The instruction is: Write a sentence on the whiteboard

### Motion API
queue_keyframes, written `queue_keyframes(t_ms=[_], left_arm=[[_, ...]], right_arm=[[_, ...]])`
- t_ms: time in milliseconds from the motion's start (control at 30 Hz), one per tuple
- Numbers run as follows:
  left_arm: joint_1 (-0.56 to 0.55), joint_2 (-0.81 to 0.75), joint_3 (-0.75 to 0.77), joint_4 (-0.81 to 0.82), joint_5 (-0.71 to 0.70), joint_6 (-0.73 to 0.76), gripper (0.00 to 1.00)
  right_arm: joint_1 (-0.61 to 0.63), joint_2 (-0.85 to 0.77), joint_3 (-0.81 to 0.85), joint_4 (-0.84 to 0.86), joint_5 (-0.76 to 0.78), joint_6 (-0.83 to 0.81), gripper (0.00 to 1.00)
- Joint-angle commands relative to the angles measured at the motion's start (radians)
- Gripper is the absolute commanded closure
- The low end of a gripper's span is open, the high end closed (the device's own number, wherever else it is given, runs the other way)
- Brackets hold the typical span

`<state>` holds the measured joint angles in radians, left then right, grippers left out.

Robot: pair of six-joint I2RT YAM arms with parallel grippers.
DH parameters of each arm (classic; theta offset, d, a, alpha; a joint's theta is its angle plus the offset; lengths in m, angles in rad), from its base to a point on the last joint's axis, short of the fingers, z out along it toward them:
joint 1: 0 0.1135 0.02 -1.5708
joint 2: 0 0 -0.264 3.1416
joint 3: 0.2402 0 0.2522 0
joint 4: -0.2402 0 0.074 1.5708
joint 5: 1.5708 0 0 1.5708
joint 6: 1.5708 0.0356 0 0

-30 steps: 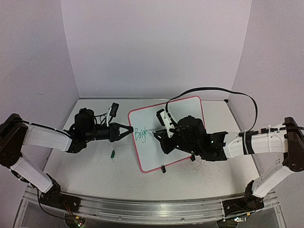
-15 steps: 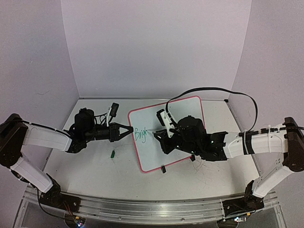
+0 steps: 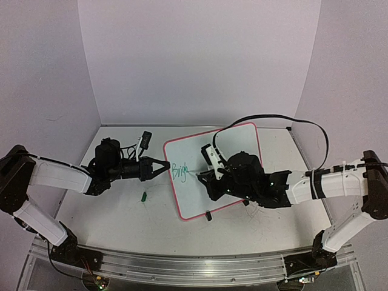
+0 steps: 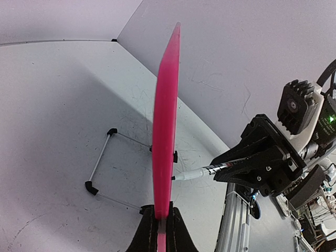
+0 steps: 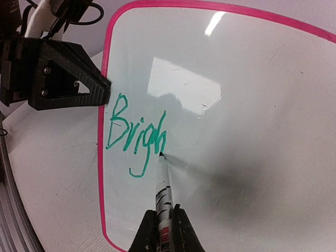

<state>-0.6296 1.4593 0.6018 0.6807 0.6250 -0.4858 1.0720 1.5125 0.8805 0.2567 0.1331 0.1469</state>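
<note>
Whiteboard [image 3: 236, 142] stands mid-table, its nine-o'clock edge pinched in the left gripper [image 3: 161, 167]. The right gripper [image 3: 205, 177] clamps a marker [image 5: 164, 202] whose tip touches the board just after "Brigh", the sentence [image 5: 135, 134] so far. Blank board for the remaining letters runs toward three o'clock.

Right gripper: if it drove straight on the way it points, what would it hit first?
The whiteboard. The right gripper holds a marker whose tip looks to touch the board at the end of the green writing, so any advance would likely just press the marker in.
</note>
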Motion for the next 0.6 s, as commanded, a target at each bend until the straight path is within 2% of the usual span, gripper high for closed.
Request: queue_keyframes(t_ms=[0,333,567], left_arm=[[-0.002,-0.017,0.033,0.016,0.007,0.021,1.0],[-0.001,-0.023,0.028,0.016,0.003,0.019,1.0],[-0.001,-0.026,0.033,0.013,0.005,0.018,1.0]], right_arm=[[0.001,-0.033,-0.017,-0.025,0.007,0.023,1.0],[0.002,-0.103,-0.007,0.025,0.005,0.002,1.0],[-0.026,-0.052,0.043,0.026,0.001,-0.028,1.0]])
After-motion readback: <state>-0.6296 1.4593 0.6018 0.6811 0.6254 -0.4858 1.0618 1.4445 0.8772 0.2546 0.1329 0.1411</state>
